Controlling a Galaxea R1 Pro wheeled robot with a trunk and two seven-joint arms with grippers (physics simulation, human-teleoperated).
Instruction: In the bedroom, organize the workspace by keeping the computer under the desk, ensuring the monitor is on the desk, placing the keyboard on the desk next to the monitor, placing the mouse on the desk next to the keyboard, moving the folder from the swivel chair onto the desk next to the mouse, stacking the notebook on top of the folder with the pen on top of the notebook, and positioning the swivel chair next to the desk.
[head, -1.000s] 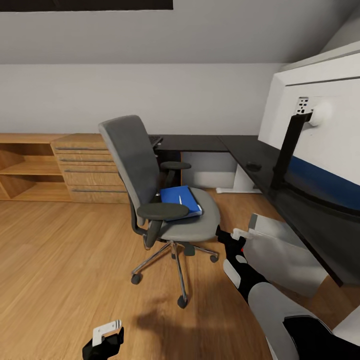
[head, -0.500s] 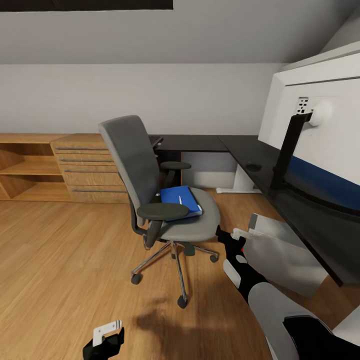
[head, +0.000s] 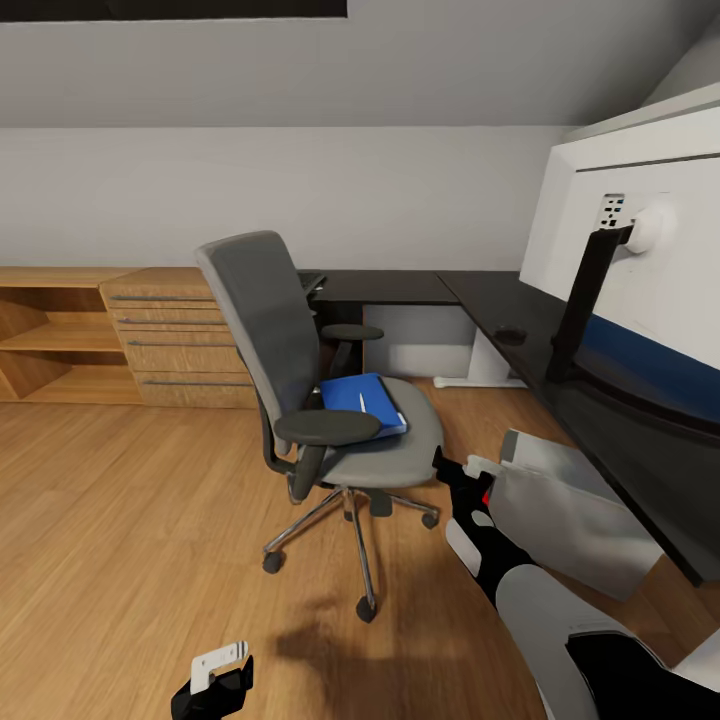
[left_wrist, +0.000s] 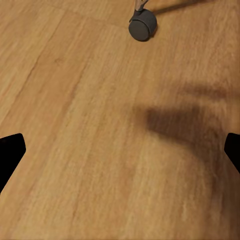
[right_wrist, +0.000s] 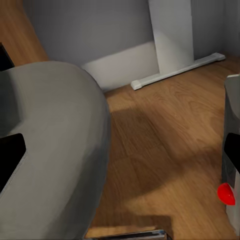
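The grey swivel chair (head: 330, 400) stands on the floor, apart from the black desk (head: 520, 330). A blue folder (head: 362, 400) lies on its seat with a white pen (head: 362, 399) on top. The notebook is hidden. The monitor (head: 640, 250) stands on the desk, white back toward me. A small dark mouse (head: 510, 335) lies beside its stand. The pale computer (head: 570, 510) leans on the floor by the desk. My right gripper (head: 448, 468) (right_wrist: 120, 155) is open between seat (right_wrist: 50, 150) and computer. My left gripper (head: 218, 682) (left_wrist: 120, 150) hangs open over bare floor.
A light wood cabinet (head: 180, 335) and open shelves (head: 50, 340) line the back wall at the left. A dark flat thing (head: 310, 281) lies on the desk behind the chair's back. The desk's white leg (head: 490, 365) (right_wrist: 172, 35) stands beyond the chair. A chair wheel (left_wrist: 142, 25) is near my left gripper.
The whole picture has shifted slightly, so the camera moved a little. Chair, folder and both grippers keep their places relative to each other.
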